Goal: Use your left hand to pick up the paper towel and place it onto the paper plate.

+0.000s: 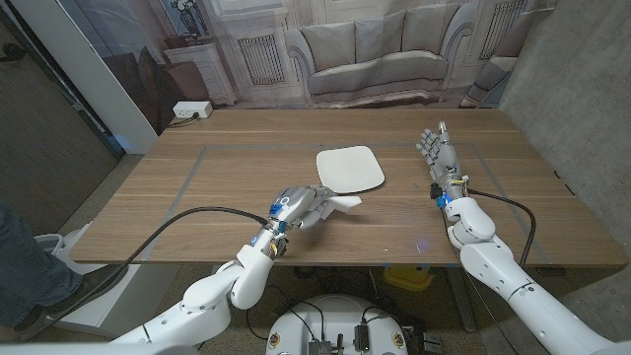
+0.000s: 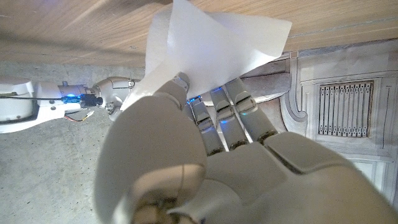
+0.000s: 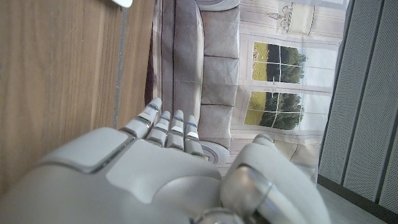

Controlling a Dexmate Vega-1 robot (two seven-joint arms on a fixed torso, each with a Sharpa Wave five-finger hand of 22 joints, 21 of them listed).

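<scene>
Matt wooden table [image 1: 246, 173], thin white paper towel [image 2: 211, 46], glossy plastic fingers [image 2: 233, 118].

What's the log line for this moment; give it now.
left hand: holds towel | plate: bare | right hand: idle, open

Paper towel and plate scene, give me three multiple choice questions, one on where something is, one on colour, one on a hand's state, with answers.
1. Where is the paper plate?
A. near the table's middle
B. under the right robot hand
C. on the floor

2. What colour is the paper towel?
A. blue
B. white
C. brown

3. What is the left robot hand doing?
A. holding the paper towel
B. pressing the plate
C. holding nothing

Answers:
1 A, the plate lies mid-table on the wood.
2 B, the left wrist view shows a white sheet.
3 A, its fingers grip the towel, short of the plate.
</scene>
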